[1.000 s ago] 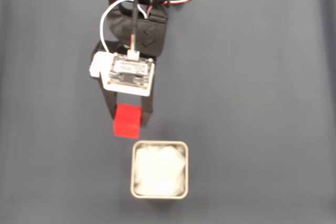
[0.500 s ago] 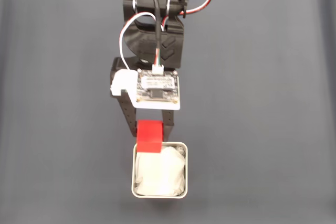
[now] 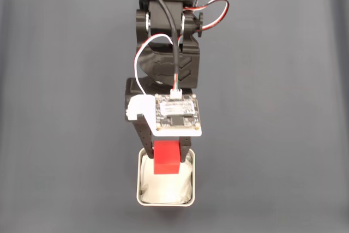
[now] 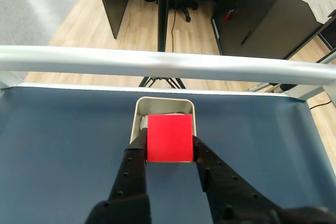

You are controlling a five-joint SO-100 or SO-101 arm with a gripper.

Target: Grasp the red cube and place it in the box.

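Observation:
My gripper point(image 3: 166, 155) is shut on the red cube point(image 3: 166, 158), holding it over the near half of the box point(image 3: 143, 196), a silver-grey tin with a white wrinkly lining. In the wrist view the red cube point(image 4: 169, 138) is pinched between the two black fingers point(image 4: 134, 162) of the gripper point(image 4: 169, 142), and it covers most of the box point(image 4: 139, 107) just beyond it. Whether the cube touches the lining cannot be told.
The box stands on a dark blue-grey mat point(image 3: 272, 135) with free room on both sides. A metal rail point(image 4: 168, 64) runs along the table's far edge in the wrist view, with office furniture on the floor beyond.
The arm has stretched toward the box, carrying the red cube from the mat short of the tin to a spot over the tin's near half.

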